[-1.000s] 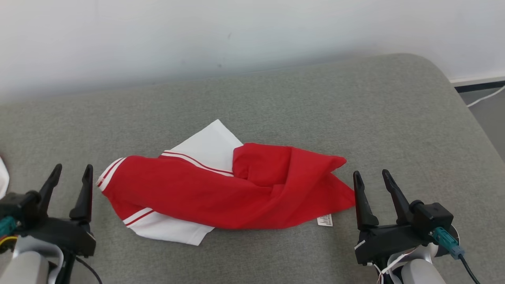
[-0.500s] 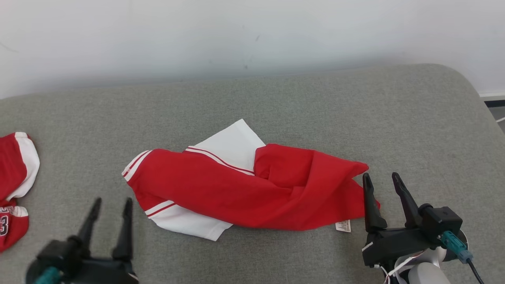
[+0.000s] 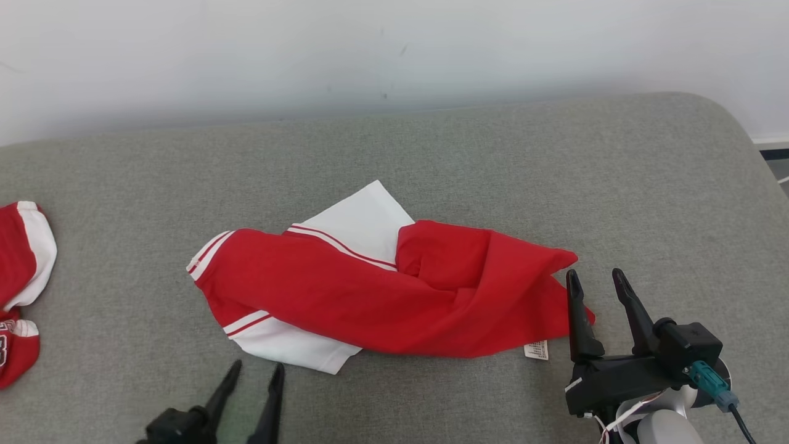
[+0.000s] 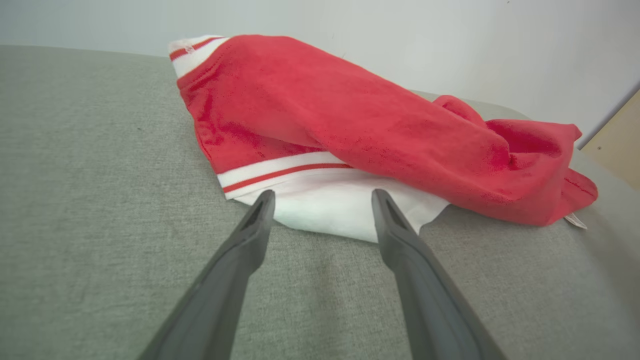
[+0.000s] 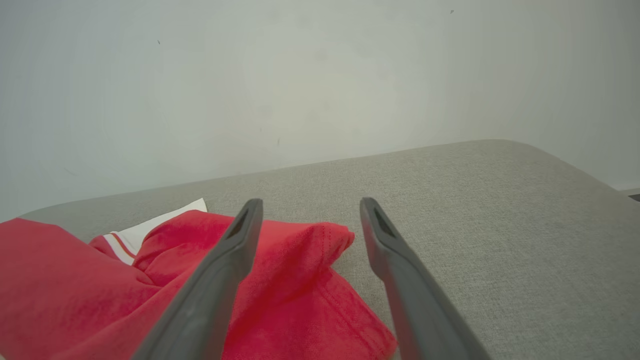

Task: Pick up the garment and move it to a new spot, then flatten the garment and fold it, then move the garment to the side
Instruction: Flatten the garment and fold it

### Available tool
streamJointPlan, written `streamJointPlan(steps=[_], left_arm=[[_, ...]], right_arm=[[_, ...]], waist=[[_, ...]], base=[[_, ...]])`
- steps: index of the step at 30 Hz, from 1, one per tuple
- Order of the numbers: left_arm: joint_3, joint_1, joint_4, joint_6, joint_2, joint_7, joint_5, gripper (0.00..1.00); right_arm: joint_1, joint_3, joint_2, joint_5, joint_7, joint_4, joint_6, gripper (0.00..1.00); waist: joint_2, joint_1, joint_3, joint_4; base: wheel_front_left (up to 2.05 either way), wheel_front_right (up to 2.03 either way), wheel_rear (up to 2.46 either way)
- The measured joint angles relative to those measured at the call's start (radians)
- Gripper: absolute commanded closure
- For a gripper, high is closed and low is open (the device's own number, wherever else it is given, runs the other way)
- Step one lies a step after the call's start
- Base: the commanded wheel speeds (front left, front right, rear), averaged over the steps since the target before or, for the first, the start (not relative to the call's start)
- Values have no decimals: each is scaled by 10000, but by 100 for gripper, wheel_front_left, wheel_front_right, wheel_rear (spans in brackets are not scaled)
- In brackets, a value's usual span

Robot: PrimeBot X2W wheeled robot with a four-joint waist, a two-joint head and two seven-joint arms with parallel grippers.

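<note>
A red garment with white panels and red-and-white stripes (image 3: 370, 296) lies crumpled across the middle of the grey padded surface (image 3: 468, 154). My left gripper (image 3: 257, 370) is open at the bottom edge, just in front of the garment's white lower corner (image 4: 340, 205). In the left wrist view the left gripper (image 4: 322, 197) has its tips right at that white hem. My right gripper (image 3: 593, 277) is open at the garment's right end, the left finger over the red cloth (image 5: 300, 270). Nothing is held.
A second red and white garment (image 3: 21, 290) lies at the far left edge of the surface. A white label (image 3: 536, 349) sticks out under the garment's right end. A pale wall (image 3: 370, 49) backs the surface; its rounded right edge drops off to the floor.
The camera has turned left, bringing the second garment into view. My left gripper has moved right and toward the garment's white corner. The right gripper and the garment have stayed put.
</note>
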Motion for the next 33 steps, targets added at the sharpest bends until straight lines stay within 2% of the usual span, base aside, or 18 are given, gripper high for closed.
streamJointPlan(steps=[8,20,28,29,30,33], left_arm=[[-717,-265,1202,-169,-236,0,86,0],[-867,-1238,2886,-174,-339,-15,213,0],[-836,-1752,3317,-178,-376,-15,219,0],[-857,-1780,3392,-178,-380,-15,224,74],[-872,-1794,3471,-178,-382,-15,255,100],[-861,-1799,3498,-173,-384,-15,297,100]], right_arm=[[-77,58,19,4,-2,12,0,0],[-130,96,48,44,-2,-13,0,0],[-128,90,84,40,-2,-8,0,0],[-126,82,88,40,-2,-2,0,0],[-125,88,92,38,-2,10,0,0],[-115,86,100,33,-2,21,0,0]], waist=[[0,0,65,-249],[0,0,180,-704],[0,0,166,-837],[0,0,151,-834],[0,0,130,-831],[1,0,84,-818]], base=[[0,0,0],[0,0,0],[0,0,0],[0,0,0],[0,0,0],[0,0,0]])
